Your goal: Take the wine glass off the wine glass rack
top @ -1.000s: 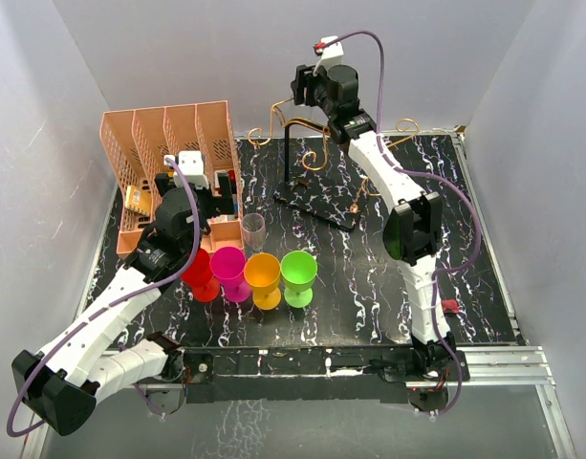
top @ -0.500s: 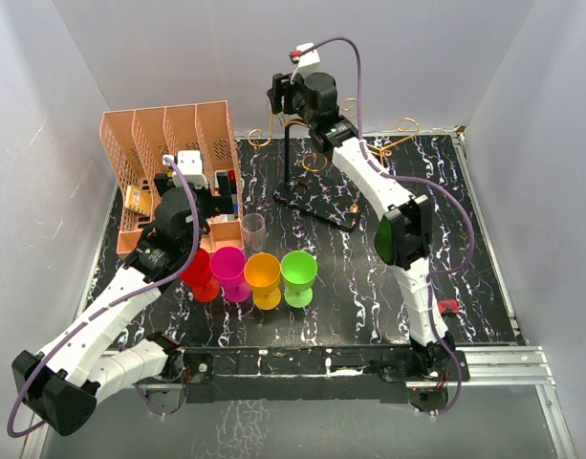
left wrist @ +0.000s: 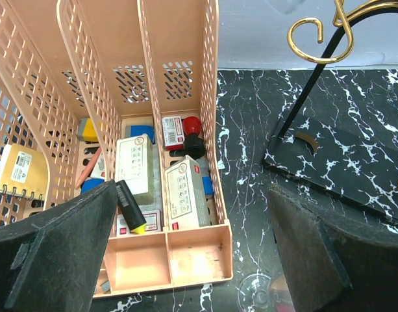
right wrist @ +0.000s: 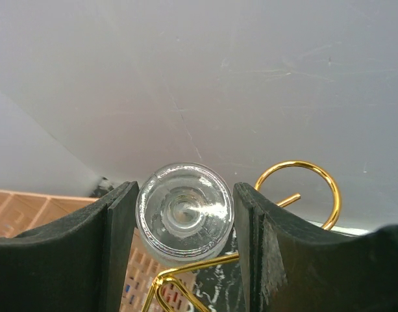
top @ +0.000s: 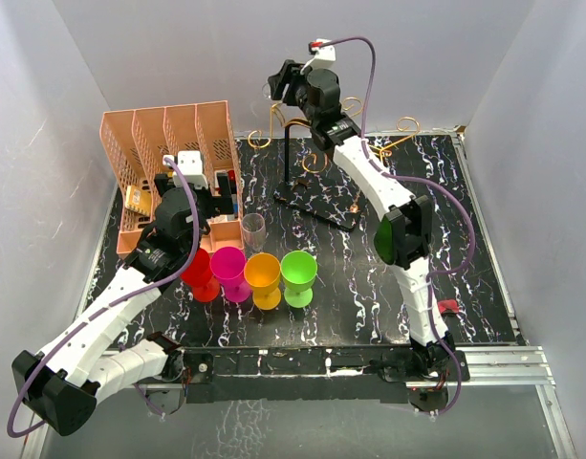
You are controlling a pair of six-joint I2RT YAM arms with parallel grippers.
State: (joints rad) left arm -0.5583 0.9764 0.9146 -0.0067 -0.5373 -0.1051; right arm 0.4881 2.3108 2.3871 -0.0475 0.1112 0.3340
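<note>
My right gripper [top: 276, 88] is raised at the back, left of the rack's top, and is shut on a clear wine glass [top: 267, 92]. In the right wrist view the glass [right wrist: 184, 211] shows end-on between both fingers [right wrist: 117, 240]. A gold wire arm [right wrist: 205, 266] crosses just beneath it. The wine glass rack [top: 287, 153] has gold scroll arms, a black post and a flat base [top: 316, 203]; it also shows in the left wrist view [left wrist: 307, 91]. My left gripper [top: 219, 198] is open and empty over the organiser's front trays [left wrist: 166, 260].
A peach slotted organiser [top: 168, 158] with stationery stands at the back left. A second clear glass [top: 253, 229] stands in front of it. Red [top: 199, 273], magenta [top: 228, 268], orange [top: 263, 275] and green [top: 298, 273] goblets stand in a row.
My right gripper has moved left along the rack's top with the glass between its fingers. The left arm has not moved.
</note>
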